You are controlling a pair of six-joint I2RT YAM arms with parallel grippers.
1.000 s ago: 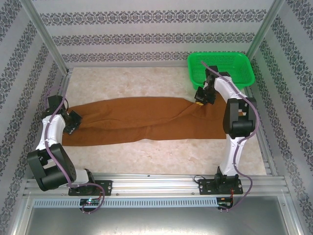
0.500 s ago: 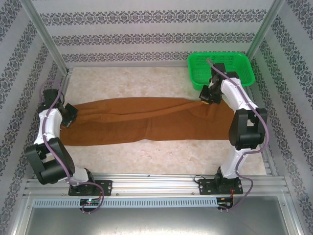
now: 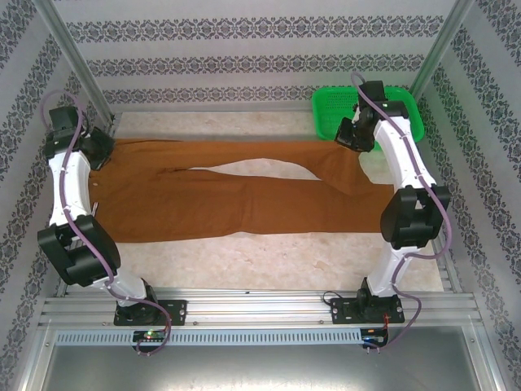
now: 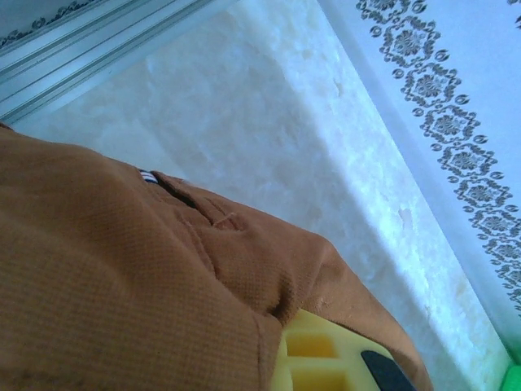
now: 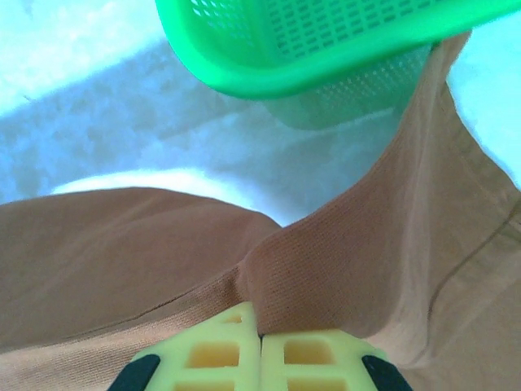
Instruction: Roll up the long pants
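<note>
Left gripper (image 3: 99, 148), way off to the left of the green basket (image 3: 321, 114), is clamped tight on one end of the long pants (image 3: 244, 199). The pants are stretched out with the back part lifted off the table, running all the way over to the basket. Right gripper (image 3: 350, 140) sits at the basket's front edge, fingers pinched together on the cloth.
</note>
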